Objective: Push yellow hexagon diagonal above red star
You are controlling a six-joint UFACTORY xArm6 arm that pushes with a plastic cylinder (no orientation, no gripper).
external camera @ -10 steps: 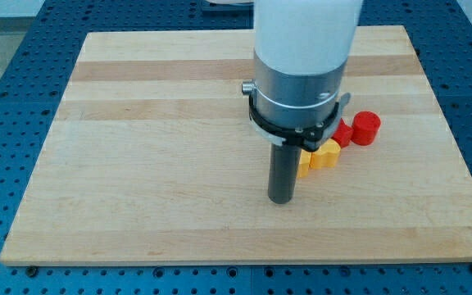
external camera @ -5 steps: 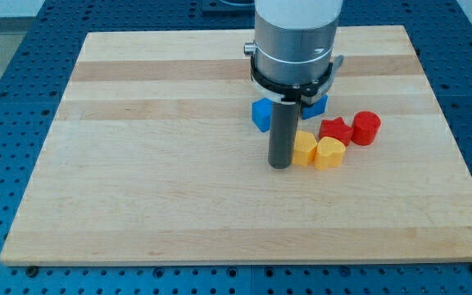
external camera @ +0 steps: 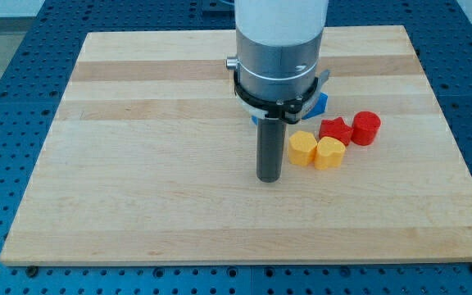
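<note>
The yellow hexagon (external camera: 301, 148) lies right of the board's middle, touching a yellow heart-like block (external camera: 329, 153) on its right. The red star (external camera: 334, 130) sits just up and right of the hexagon, with a red cylinder (external camera: 365, 128) beside it on the right. My tip (external camera: 268, 176) rests on the board just left of and slightly below the yellow hexagon, a small gap between them. The rod and arm body hide most of the blue blocks behind.
A blue block (external camera: 319, 102) peeks out to the right of the arm body above the red star; another blue block (external camera: 255, 119) is almost fully hidden behind the rod. The wooden board (external camera: 138, 164) lies on a blue perforated table.
My tip moved up from below the yellow blocks to touch the hexagon's left side, then drew back left and slightly down. The hexagon has moved up a little and the heart slightly right; the other blocks have barely moved.
</note>
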